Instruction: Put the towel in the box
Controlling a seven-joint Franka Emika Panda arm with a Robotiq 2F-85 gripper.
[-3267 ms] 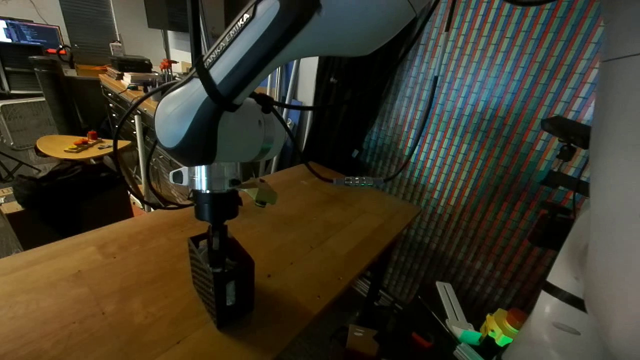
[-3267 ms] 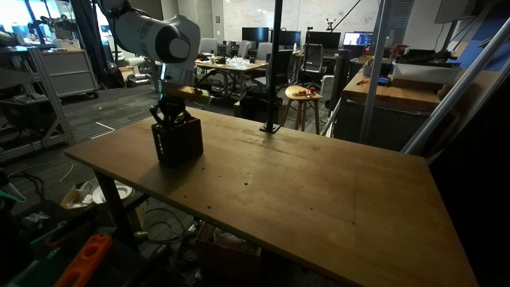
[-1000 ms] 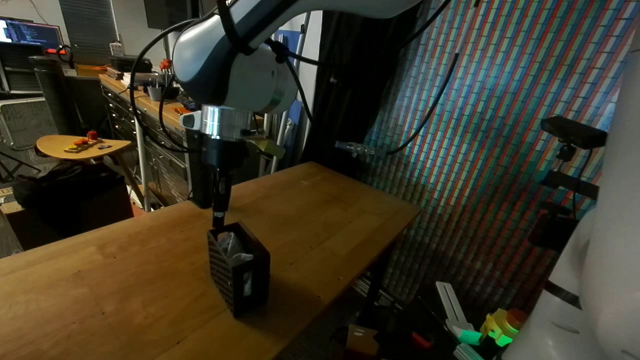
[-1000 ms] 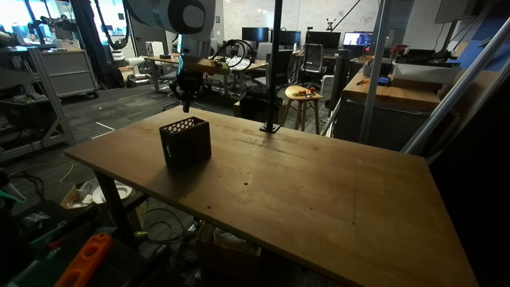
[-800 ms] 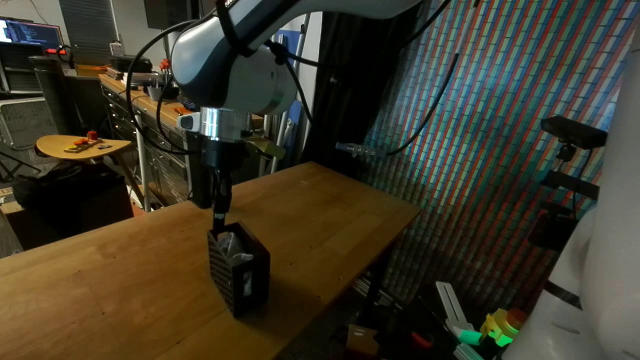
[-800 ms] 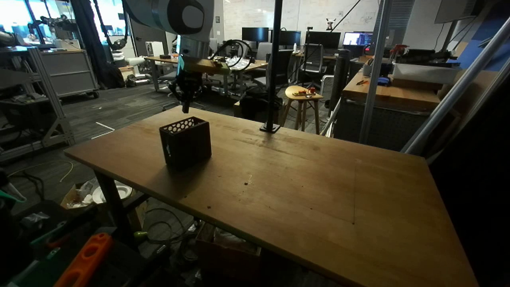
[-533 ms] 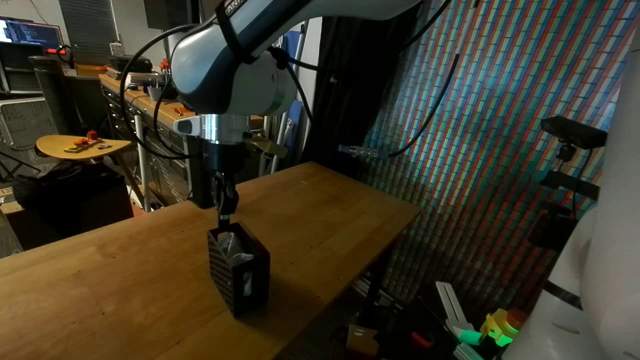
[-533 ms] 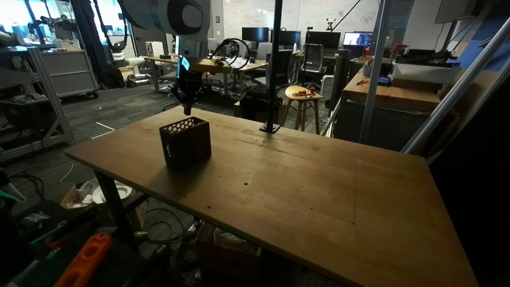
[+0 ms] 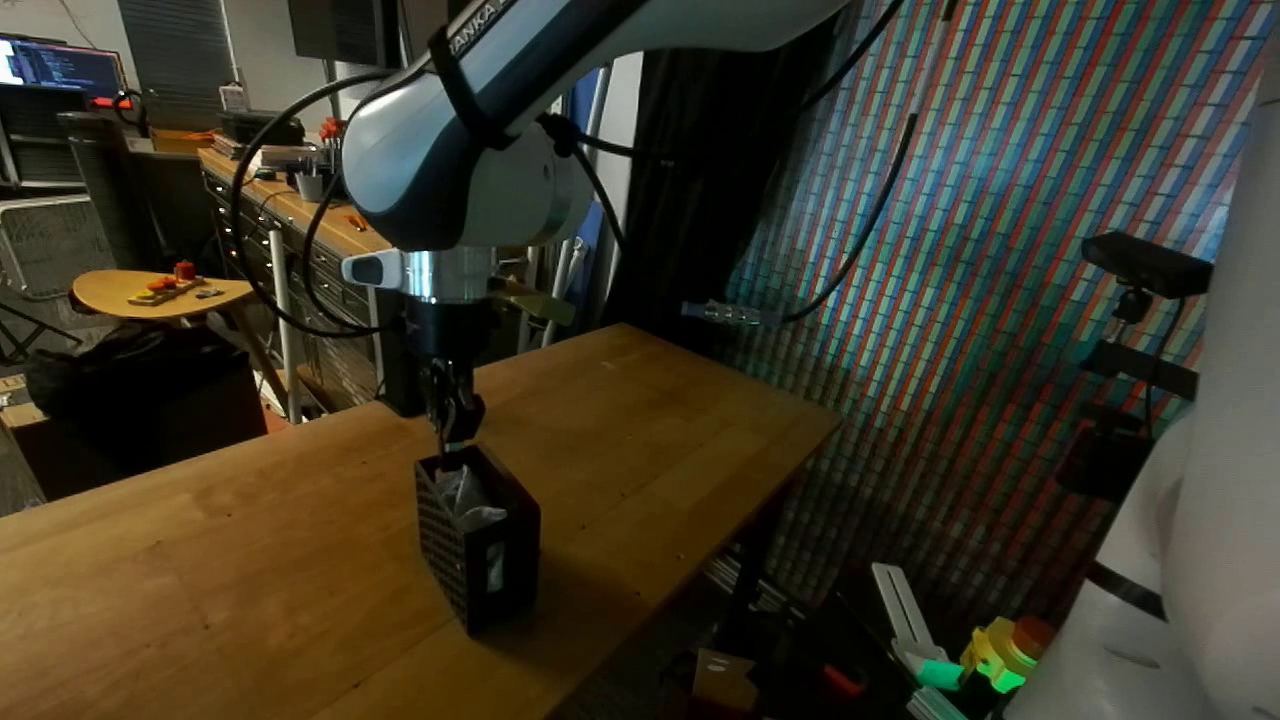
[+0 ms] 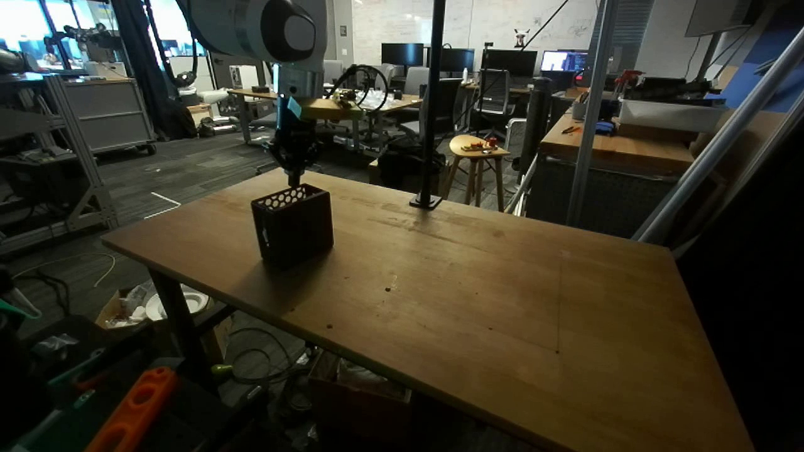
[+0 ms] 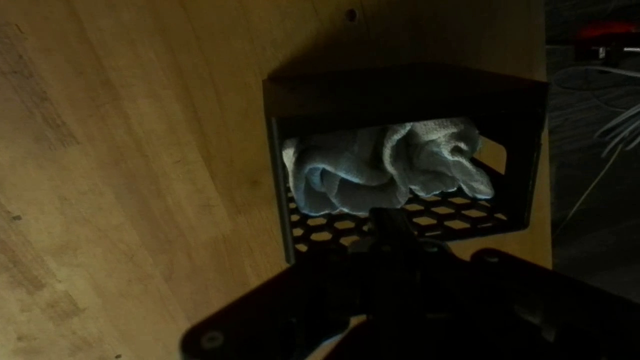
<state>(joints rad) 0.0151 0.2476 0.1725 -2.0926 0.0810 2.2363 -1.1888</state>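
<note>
- Gripper: closed on itself, nothing between its tips that we can see; poised at the rim of the box, touching or apart, we are unsure.
- Box: black, honeycomb-sided, upright on the table.
- Towel: one, rumpled, inside the box.
- Risks, as we judge: coming down off-centre, the tips could strike the rim and shove or tip the box; pressed into the towel, they could snag a fold and drag it out on the rise.
</note>
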